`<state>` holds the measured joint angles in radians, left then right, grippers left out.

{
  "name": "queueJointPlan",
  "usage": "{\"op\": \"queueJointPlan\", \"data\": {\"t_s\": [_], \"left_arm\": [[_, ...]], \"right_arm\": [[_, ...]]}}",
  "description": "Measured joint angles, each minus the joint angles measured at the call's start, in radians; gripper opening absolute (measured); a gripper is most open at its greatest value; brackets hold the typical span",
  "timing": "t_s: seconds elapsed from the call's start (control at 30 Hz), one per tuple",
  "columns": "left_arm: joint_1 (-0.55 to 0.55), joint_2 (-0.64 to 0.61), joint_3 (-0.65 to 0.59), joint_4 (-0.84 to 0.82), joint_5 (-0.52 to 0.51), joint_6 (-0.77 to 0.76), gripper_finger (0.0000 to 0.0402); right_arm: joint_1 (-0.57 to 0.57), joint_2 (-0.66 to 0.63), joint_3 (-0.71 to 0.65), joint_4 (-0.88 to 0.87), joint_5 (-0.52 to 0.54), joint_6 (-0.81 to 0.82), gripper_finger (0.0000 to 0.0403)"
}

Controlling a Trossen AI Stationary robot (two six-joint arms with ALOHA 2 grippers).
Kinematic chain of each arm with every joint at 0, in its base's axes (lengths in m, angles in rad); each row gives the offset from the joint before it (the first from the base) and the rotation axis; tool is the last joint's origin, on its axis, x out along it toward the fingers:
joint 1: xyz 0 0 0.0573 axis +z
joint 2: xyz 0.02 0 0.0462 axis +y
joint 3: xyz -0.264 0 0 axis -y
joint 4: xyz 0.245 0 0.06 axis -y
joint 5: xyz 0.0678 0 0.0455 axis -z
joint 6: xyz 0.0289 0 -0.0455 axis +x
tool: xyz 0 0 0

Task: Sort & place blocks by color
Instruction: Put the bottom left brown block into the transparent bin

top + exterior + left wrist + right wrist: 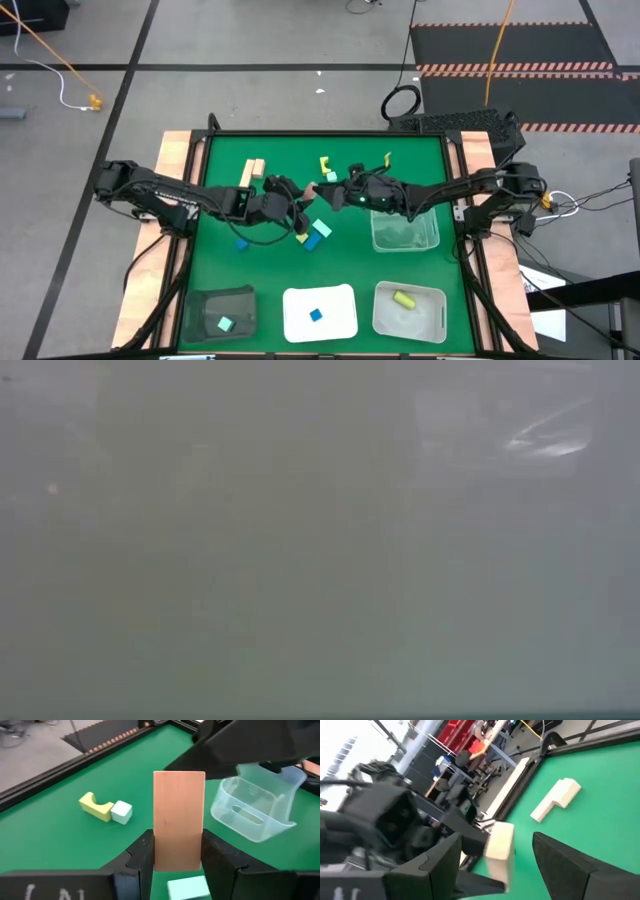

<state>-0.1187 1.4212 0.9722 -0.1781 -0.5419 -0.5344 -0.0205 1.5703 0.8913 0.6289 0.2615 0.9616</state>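
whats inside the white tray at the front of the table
One small blue block lies near the middle of the white tray. Nothing else shows in it, and no arm covers it, so the whole inside is visible from above.

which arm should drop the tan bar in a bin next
Right. The left pincer is shut on the tan bar, held upright. The right pincer faces it, open, the bar between its fingers but not gripped.
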Motion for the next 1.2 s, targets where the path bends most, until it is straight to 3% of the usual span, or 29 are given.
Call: {"op": "queueJointPlan", "data": {"t_s": [0.37,0.83,0.97,1.03,1.2], "left_arm": [[0.058,0.0,0.0,0.008,0.079,0.033,0.013],[0.06,0.001,0.0,0.016,0.127,0.051,0.013],[0.06,0.002,-0.001,0.023,0.125,0.052,0.013],[0.061,0.002,-0.002,0.03,0.117,0.054,0.015],[0.058,0.001,-0.002,0.061,0.119,0.016,0.0233]], "right_arm": [[0.0,0.069,-0.002,0.009,-0.003,0.049,0.0227],[-0.024,0.077,-0.002,0.033,-0.008,0.04,0.012],[-0.024,0.077,-0.001,0.031,-0.008,0.044,0.0071],[-0.024,0.077,-0.001,0.028,-0.005,0.049,0.0044],[-0.025,0.076,-0.002,0.017,-0.032,0.023,0.0042]]}}
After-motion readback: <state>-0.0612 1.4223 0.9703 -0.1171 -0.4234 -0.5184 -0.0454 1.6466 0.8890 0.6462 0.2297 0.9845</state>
